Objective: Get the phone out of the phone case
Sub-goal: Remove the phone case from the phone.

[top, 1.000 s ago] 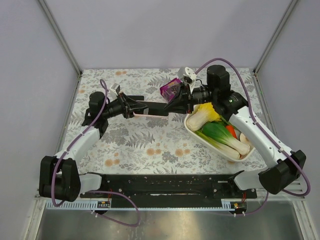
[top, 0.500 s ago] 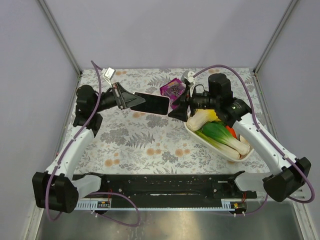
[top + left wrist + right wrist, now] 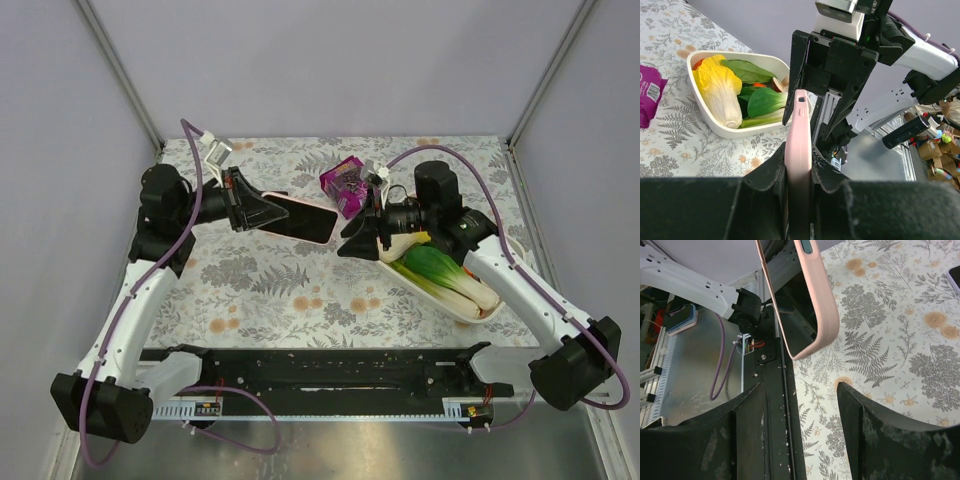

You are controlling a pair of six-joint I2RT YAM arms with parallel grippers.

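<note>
1. Phone (image 3: 302, 214) inside pink phone case (image 3: 799, 130), aloft over table's (image 3: 300, 290) far-left part.
2. Clamped edge-on by left gripper (image 3: 799, 172); right gripper (image 3: 352, 238) spread beside free end.
3. Probably stiff, slick, breakable inside a pliant rim; best peeled at a free corner.

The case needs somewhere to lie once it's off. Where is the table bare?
Barest: the near middle of the table, bordered by the left arm, the base rail and the tray. The back right corner is free too. Crowded: around the packet, where the left pincer holds the phone up close to the open right pincer.
</note>
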